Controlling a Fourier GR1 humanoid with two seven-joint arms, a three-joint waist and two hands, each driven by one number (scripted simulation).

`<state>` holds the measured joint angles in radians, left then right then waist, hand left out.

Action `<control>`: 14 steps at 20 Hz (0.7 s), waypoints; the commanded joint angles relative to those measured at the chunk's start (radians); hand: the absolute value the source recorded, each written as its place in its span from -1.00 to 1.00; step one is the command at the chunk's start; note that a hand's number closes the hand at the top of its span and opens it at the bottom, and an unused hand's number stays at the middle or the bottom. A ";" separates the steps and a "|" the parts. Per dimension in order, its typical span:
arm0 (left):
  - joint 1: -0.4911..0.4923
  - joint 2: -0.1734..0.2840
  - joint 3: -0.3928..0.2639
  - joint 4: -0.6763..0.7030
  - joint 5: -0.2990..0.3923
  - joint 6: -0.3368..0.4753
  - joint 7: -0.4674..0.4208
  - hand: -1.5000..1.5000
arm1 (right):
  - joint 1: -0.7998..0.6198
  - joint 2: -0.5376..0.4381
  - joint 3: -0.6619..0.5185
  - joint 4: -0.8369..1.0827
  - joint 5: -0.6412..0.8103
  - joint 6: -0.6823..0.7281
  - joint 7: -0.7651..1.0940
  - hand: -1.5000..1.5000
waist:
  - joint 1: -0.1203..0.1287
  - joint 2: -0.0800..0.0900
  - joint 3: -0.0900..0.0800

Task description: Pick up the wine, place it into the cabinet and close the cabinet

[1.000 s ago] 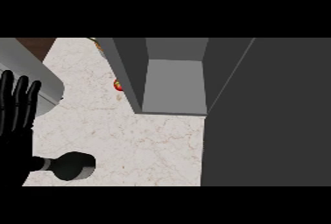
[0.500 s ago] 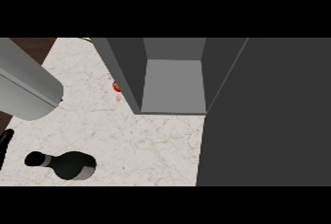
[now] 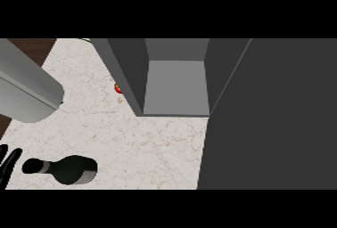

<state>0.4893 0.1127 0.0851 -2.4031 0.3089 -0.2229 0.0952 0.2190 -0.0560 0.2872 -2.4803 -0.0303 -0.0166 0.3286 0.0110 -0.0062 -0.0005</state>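
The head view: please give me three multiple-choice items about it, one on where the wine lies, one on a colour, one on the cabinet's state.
1. Where is the wine bottle?
A. inside the cabinet
B. on the counter, lower left
C. on the cabinet's top

2. What colour is the small object beside the cabinet's left wall?
A. red
B. blue
C. white

3. How is the cabinet?
A. shut
B. open, with nothing seen inside
C. open, bottle inside

Answers: B, the bottle lies on the counter near the left hand; A, red shows there; B, its grey inside is bare.

Bare counter [image 3: 151, 142] lies open between wine bottle [image 3: 63, 169] and open cabinet [image 3: 174, 93].
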 commanded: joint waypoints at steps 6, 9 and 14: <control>0.039 0.009 0.040 -0.238 0.120 0.037 0.122 -1.00 | -0.023 0.000 0.104 -0.090 0.098 -0.059 0.097 -1.00 | -0.003 -0.001 0.001; 0.012 -0.020 -0.008 -0.219 0.042 0.076 0.133 -1.00 | -0.084 0.006 0.118 -0.150 0.111 -0.111 0.203 -1.00 | -0.006 -0.001 0.000; 0.023 0.003 0.045 -0.169 0.082 0.044 0.114 -1.00 | -0.028 -0.027 0.147 -0.201 0.107 -0.122 0.198 -1.00 | -0.012 -0.003 0.000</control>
<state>0.4928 0.1122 0.1022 -2.4073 0.3106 -0.1835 0.1737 0.1481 -0.0564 0.4051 -2.4928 0.0045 -0.1233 0.4455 0.0056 -0.0086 -0.0005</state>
